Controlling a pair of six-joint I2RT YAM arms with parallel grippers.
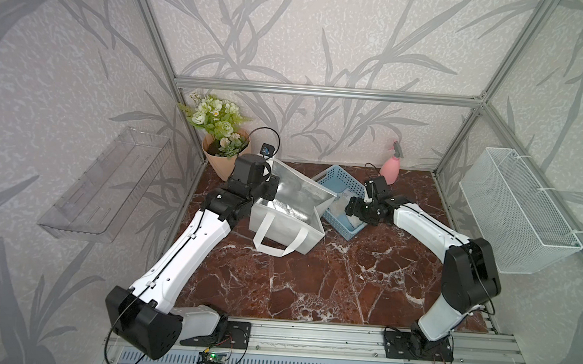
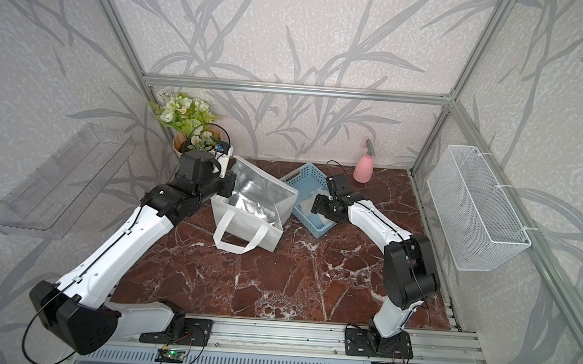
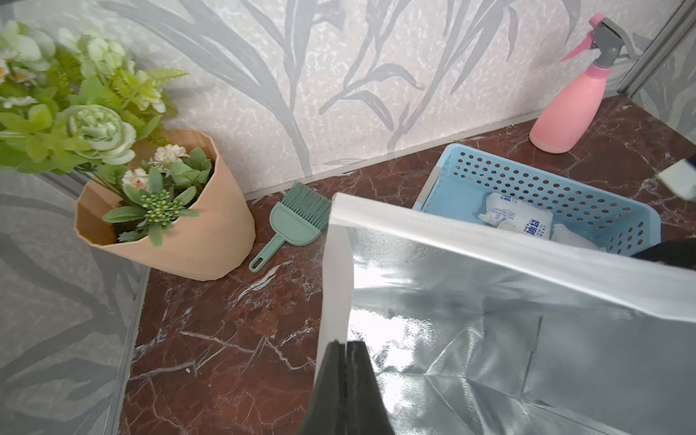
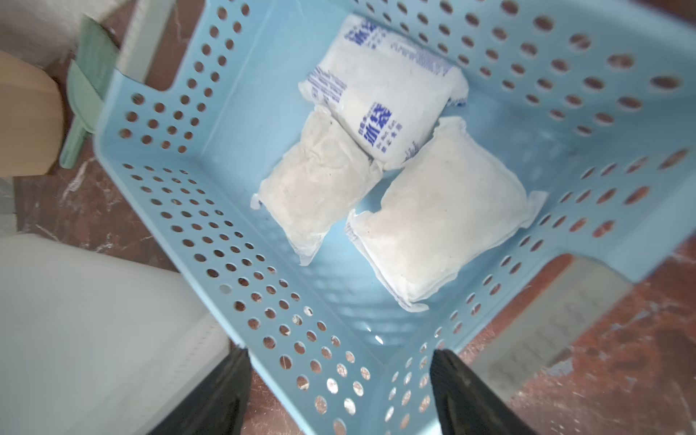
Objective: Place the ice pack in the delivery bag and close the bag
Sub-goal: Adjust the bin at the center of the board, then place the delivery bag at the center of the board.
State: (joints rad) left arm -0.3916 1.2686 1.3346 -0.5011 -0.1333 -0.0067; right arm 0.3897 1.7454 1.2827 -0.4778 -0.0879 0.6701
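Early stage: the bag (image 1: 314, 242) looks empty, foil lining bare. The left gripper (image 3: 345, 344) has its fingers clamped together on the bag's side wall by the rim, propping the mouth open. Three ice packs (image 4: 437, 211) lie in the basket (image 4: 211, 233), just beside the bag. The right gripper (image 4: 341, 354) hovers over them, fingers apart, holding nothing. Left to do: grip one pack, carry it over, drop it in

Left arm (image 1: 187, 249), right arm (image 1: 427, 227): white shells, black joints, thin black cables clipped along, black base plates (image 1: 237, 330).
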